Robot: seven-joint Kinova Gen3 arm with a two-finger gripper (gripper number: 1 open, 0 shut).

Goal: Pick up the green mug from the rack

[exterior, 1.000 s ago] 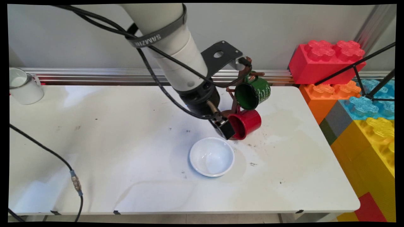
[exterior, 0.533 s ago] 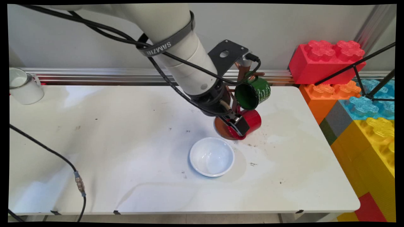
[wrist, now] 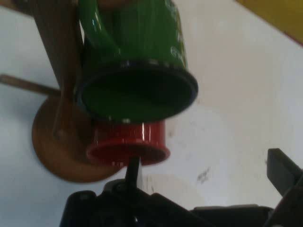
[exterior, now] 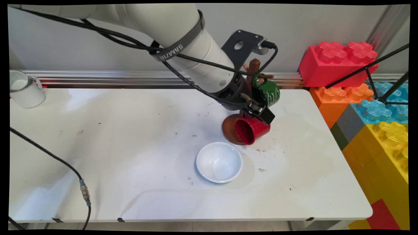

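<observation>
1. The white table [exterior: 130, 130] carries scuffs and dark specks, most of them around the stand.
2. Big toy bricks [exterior: 339, 62] in red, orange, blue and yellow are stacked off the table's right end.
3. A brown wooden mug tree [exterior: 230, 129] stands on a round base toward the table's far right part; its post and pegs [wrist: 64, 56] rise behind the mugs.
4. A white bowl [exterior: 219, 162] sits upright on the table just in front of the tree's base.
5. A green enamel mug [exterior: 272, 93] with white lettering and a dark rim hangs on an upper peg, mouth facing the hand camera [wrist: 137, 61].
6. A red mug [exterior: 253, 130] hangs lower on the same tree, lying sideways with its mouth toward the table's near-left; in the hand view [wrist: 128, 144] it sits directly under the green one.
7. A white mug [exterior: 24, 89] stands at the table's far left corner, well apart from the rest.
8. The gripper [exterior: 261, 112] hovers just above the red mug and in front of the green one; its fingers are spread wide [wrist: 206, 163] and grasp nothing, one fingertip [wrist: 133, 170] near the red mug's rim.
</observation>
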